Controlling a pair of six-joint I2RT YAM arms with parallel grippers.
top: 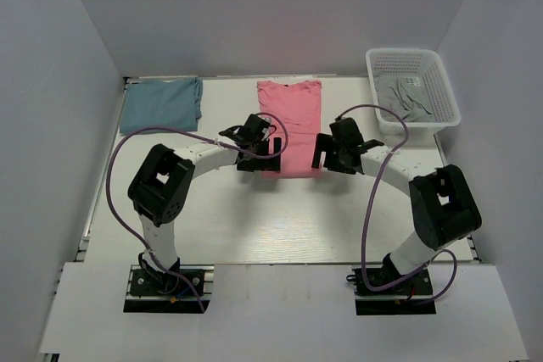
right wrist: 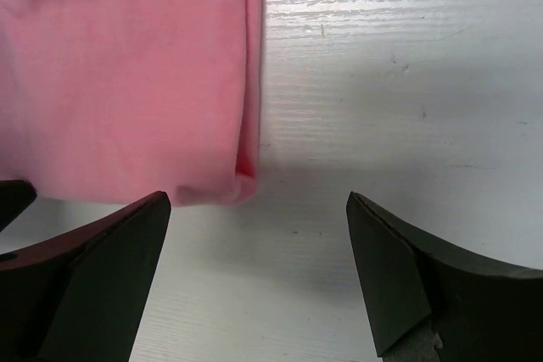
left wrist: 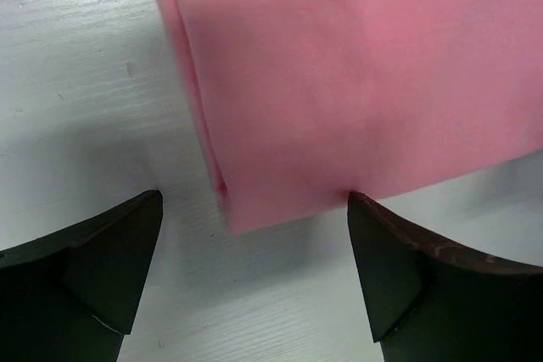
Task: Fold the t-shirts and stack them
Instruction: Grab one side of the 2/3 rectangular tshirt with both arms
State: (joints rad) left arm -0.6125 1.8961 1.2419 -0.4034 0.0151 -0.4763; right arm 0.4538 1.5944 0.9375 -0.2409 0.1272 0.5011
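Now the salmon pink shirt point(top: 290, 120) lies in the middle of the bench point(top: 254, 235), toward the far side. It is already folded into one long narrow strip, with the neck at the far end. I judge that the sides are done and that the step in hand is the cross fold, which will make the strip shorter.

Both claws are at the near end of the strip. The left claw point(left wrist: 254, 205) stands wide and holds nothing; the near left corner of the shirt lies between its fingers. The right claw point(right wrist: 259, 205) is also wide and empty, with the near right corner just beside its left finger.

The next move, I think, calls for each claw to go down and pinch its own corner through all the layers. Then both should lift together and carry the near edge over toward the neck, keeping it straight. After that the shirt should go on the teal-blue shirt point(top: 161, 104), which lies folded at the far left, well apart.

The pink cloth looks smooth and flat, almost without wrinkles. At both near corners a doubled edge shows where the sides are turned in. The near hem is a little slanted in the left wrist view.
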